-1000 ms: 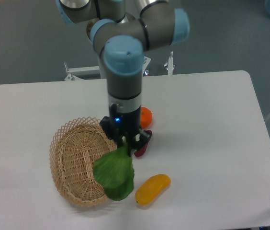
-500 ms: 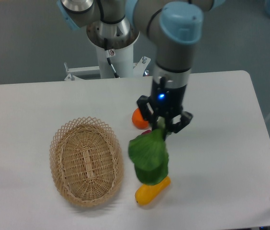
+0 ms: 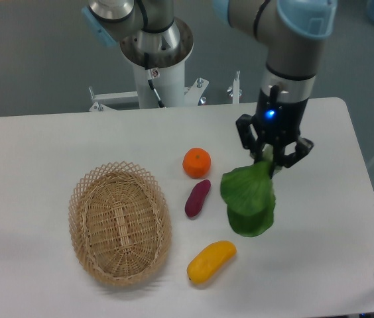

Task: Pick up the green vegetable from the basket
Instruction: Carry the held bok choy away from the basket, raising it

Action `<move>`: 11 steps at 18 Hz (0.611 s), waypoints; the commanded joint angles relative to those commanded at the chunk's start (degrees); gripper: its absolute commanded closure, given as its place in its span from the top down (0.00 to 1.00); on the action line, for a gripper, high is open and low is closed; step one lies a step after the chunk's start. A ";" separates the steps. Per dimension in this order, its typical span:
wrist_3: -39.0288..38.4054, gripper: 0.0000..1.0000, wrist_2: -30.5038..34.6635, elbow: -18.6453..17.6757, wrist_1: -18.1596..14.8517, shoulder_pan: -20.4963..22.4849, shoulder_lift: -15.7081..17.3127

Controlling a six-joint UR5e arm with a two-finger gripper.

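The green vegetable (image 3: 249,201) hangs in the air over the right half of the table, its broad leaves drooping downward. My gripper (image 3: 270,158) is shut on its stem end, directly above the leaves. The tan wicker basket (image 3: 89,192) sits at the left front of the table, well apart from the gripper, and holds nothing that I can see.
An orange (image 3: 197,162) lies near the table's middle. A purple sweet potato (image 3: 197,197) sits just below it. A yellow oblong fruit (image 3: 211,261) rests near the front edge, below and left of the hanging leaves. The robot base (image 3: 155,63) stands behind the table.
The gripper has carried the green vegetable out of the basket and rightward, past the orange and sweet potato, and slightly higher. The basket is left bare.
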 joint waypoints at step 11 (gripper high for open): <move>0.97 0.37 0.09 -0.70 0.79 1.05 -0.70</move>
